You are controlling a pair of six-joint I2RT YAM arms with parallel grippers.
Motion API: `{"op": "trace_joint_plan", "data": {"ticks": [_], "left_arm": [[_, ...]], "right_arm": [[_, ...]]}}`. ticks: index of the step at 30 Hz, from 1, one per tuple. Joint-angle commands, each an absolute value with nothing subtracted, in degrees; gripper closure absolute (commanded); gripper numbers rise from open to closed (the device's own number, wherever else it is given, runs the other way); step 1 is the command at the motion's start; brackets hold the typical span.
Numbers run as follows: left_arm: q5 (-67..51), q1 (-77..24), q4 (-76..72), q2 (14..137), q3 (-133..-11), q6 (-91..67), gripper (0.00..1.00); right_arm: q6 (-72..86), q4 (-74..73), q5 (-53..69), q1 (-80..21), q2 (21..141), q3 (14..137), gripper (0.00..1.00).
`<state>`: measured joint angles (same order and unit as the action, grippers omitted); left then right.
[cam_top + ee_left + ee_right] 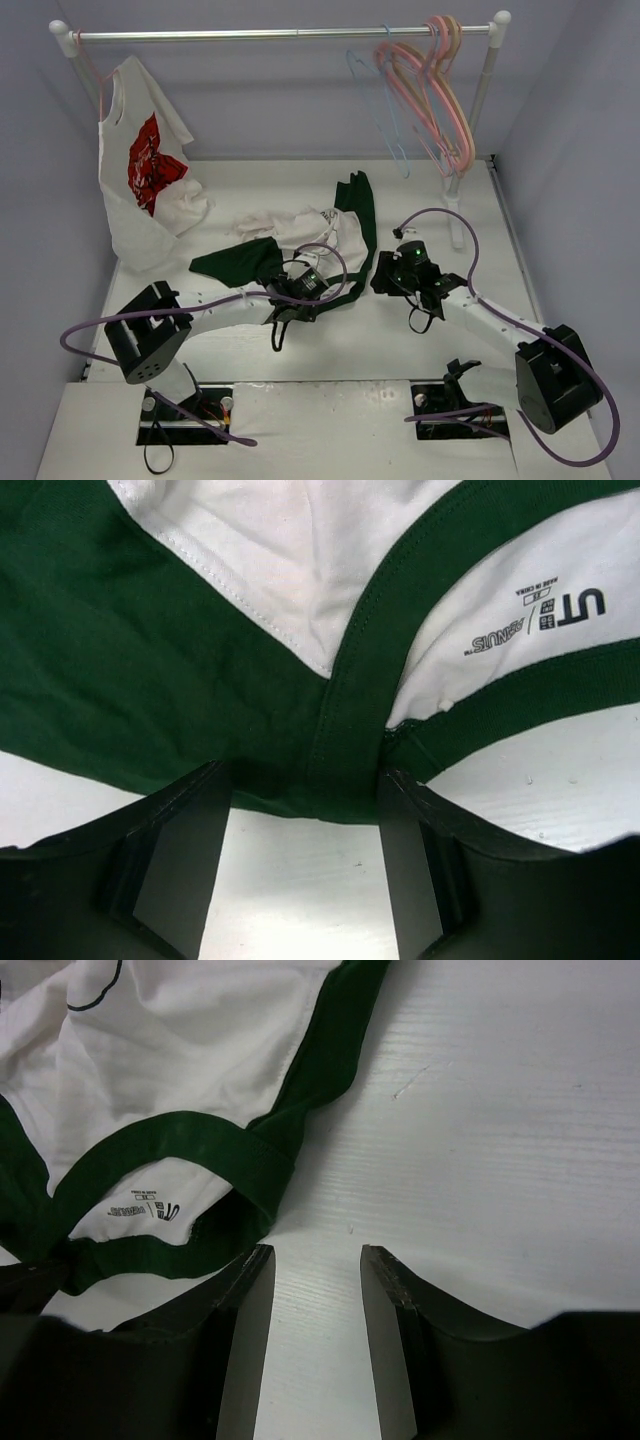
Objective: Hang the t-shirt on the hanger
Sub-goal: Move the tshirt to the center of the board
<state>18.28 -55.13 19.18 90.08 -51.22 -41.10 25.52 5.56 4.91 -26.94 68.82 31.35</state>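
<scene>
Left claw: I am holding it open astride the green collar of the t-shirt, crumpled mid-bench. Right claw: gaping, empty, beside that collar. Hanger: hanging at far right corner.

Bright, even light; soft shadows; sharp

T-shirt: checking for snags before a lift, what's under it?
Only the white table shows around the t-shirt. The left gripper straddles its green collar; anything beneath the bunched cloth is covered.
</scene>
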Motion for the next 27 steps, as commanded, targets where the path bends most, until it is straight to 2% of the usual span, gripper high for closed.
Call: {"op": "trace_joint_plan", "data": {"ticks": [1,15,18,21,22,27], "left_arm": [[21.1,-55.8,15.8,90.0,-53.7,-42.5,0.42],[21.9,-56.2,15.4,91.8,-53.3,-43.9,0.44],[22.5,-56.2,16.3,91.8,-52.9,-44.2,0.52],[23.3,-56.2,16.6,91.3,-52.3,-44.5,0.63],[23.4,-56.2,16.7,91.2,-52.2,-44.5,0.69],[23.8,-56.2,17.2,90.9,-52.6,-44.2,0.79]], "right_arm": [[26.0,10.2,5.8,-26.9,69.2,31.6,0.59],[26.3,15.4,8.5,-27.1,74.0,31.1,0.6],[26.1,16.1,9.4,-27.7,74.8,31.3,0.61],[25.9,17.1,8.8,-28.9,75.5,30.9,0.61],[25.8,17.5,8.8,-29.2,75.8,30.8,0.61],[26.0,19.1,8.6,-30.3,78.2,30.8,0.61]]}}
